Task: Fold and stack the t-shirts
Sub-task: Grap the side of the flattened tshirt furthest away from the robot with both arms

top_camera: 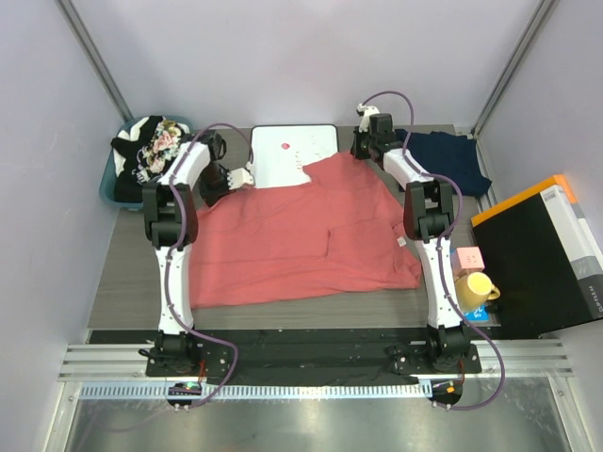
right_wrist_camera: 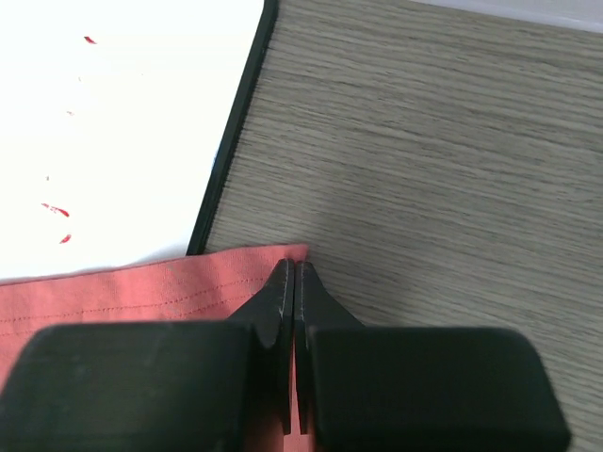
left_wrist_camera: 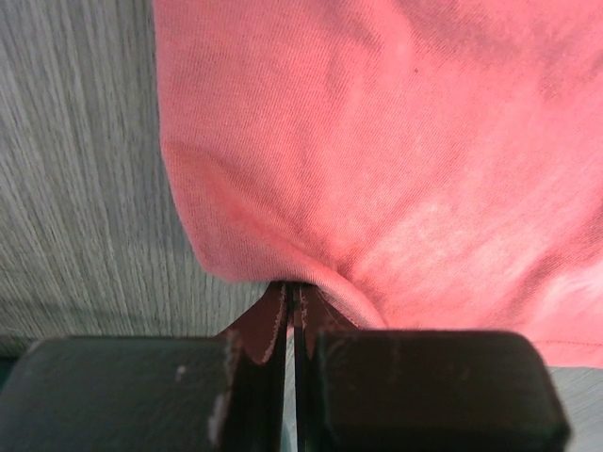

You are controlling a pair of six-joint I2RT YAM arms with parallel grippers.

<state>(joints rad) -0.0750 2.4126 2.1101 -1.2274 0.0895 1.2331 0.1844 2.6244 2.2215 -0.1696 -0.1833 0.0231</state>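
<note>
A salmon-red t-shirt (top_camera: 301, 231) lies spread over the middle of the grey table. My left gripper (top_camera: 229, 181) is at its far left corner, shut on a pinch of the cloth (left_wrist_camera: 377, 169). My right gripper (top_camera: 361, 151) is at its far right corner, shut on the hemmed corner (right_wrist_camera: 188, 287). A dark navy t-shirt (top_camera: 452, 160) lies folded at the back right. Black, white and floral shirts (top_camera: 151, 146) are heaped in a bin at the back left.
A white board with black rim (top_camera: 287, 151) lies at the back centre, partly under the red shirt; it also shows in the right wrist view (right_wrist_camera: 122, 122). A blue bin (top_camera: 111, 188), a black-and-orange box (top_camera: 546, 254), a yellow mug (top_camera: 476, 287) and a pink block (top_camera: 469, 257) stand around.
</note>
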